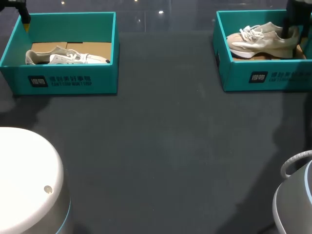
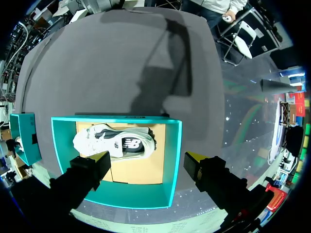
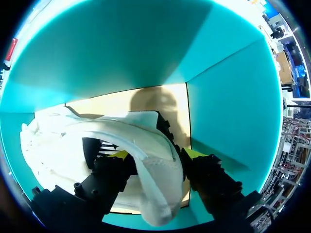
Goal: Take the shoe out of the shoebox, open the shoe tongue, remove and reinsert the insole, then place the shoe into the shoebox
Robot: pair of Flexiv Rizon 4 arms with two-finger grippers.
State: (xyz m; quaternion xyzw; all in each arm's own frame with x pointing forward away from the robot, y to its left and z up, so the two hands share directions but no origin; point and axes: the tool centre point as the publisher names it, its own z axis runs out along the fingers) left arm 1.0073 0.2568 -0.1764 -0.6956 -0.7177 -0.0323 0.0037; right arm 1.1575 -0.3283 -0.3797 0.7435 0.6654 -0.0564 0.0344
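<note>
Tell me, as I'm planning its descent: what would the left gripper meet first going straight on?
Probably the cardboard floor of the shoebox, beside the white shoe and framed by the open jaws of the left gripper; depth is unclear.

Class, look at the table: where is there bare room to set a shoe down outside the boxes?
Free: the dark table between the left shoebox and right shoebox, and the wide stretch before them. Crowded: the right shoebox, where the right gripper holds the beige shoe.

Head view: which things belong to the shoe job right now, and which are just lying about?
In the job: beige sneaker, right shoebox, right tool shut on the sneaker's heel.
Lying about, untouched: white sneaker, left shoebox, under the open left tool.
</note>
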